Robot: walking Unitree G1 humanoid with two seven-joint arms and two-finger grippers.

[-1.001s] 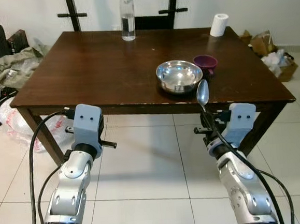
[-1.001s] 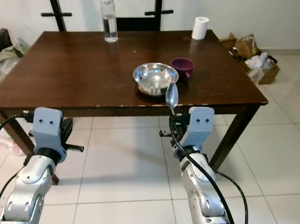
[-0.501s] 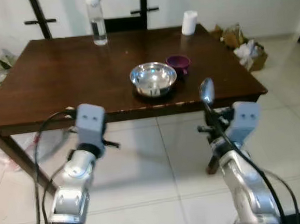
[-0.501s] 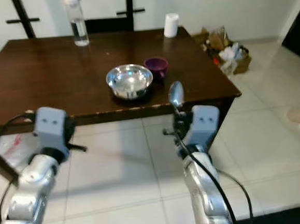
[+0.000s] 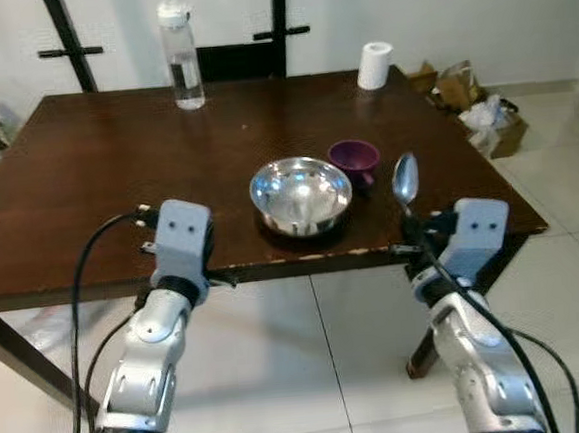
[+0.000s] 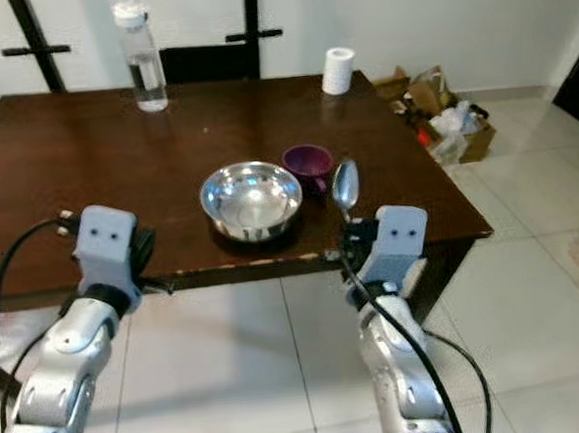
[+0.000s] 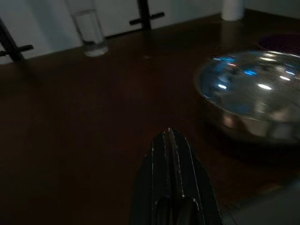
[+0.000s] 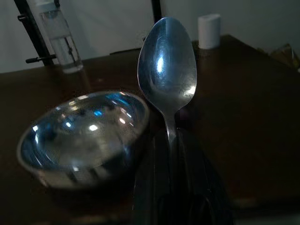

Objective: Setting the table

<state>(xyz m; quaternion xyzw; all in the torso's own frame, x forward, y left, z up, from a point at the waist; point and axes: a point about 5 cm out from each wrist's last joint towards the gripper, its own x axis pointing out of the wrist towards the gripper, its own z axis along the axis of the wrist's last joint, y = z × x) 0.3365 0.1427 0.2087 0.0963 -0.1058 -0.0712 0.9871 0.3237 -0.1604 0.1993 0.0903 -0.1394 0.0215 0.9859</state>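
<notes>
A shiny steel bowl (image 5: 301, 194) sits near the front edge of the dark wooden table (image 5: 85, 172). A small purple cup (image 5: 353, 158) touches or nearly touches its far right side. My right gripper (image 8: 174, 138) is shut on the handle of a metal spoon (image 5: 405, 179), which stands upright just right of the steel bowl, at the table's front edge. My left gripper (image 7: 169, 135) is shut with nothing in it. It hovers low over the table's front edge, left of the steel bowl (image 7: 251, 101).
A clear water bottle (image 5: 182, 54) and a white paper roll (image 5: 374, 65) stand at the table's far edge. A dark chair (image 5: 242, 60) is behind the table. Boxes and bags (image 5: 471, 102) lie on the tiled floor to the right.
The camera has come closer to the table and the view has shifted. Both grippers now stand at the front edge by the bowl. The spoon is still held upright.
</notes>
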